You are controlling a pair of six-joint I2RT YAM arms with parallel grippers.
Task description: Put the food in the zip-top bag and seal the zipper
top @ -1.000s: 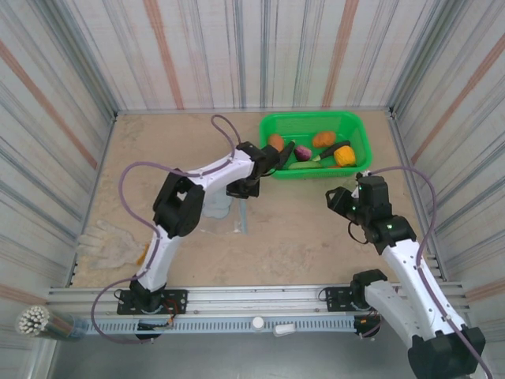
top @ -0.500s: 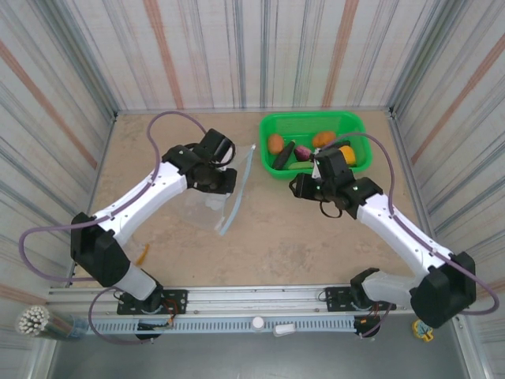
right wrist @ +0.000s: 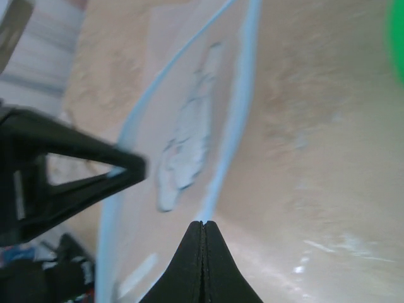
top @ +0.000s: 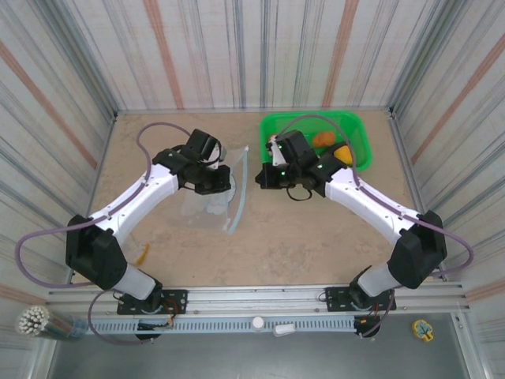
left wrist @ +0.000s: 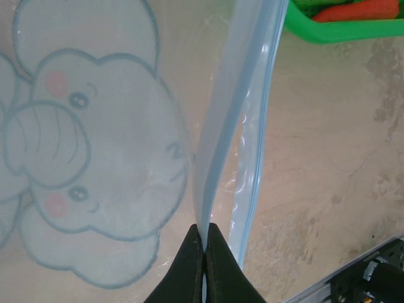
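Left of the basket point(top: 359, 126), over the worktop point(top: 316, 237), the bag point(top: 207, 201) is held by its zipper point(left wrist: 249, 82), pinched in the left jaws as before. The right jaws, half a second ago spread before the basket, have crossed to the bag's mouth and now press together just short of the zipper's other lip. Food point(top: 323, 140) stays in the basket.

The clear elephant-print zip-top bag point(top: 207, 199) lies left of the table's point(top: 316, 237) centre, its light-blue zipper point(top: 237, 197) lips parted. Orange and yellow food point(top: 322, 139) sits in the green basket point(top: 316, 117) at the far edge.
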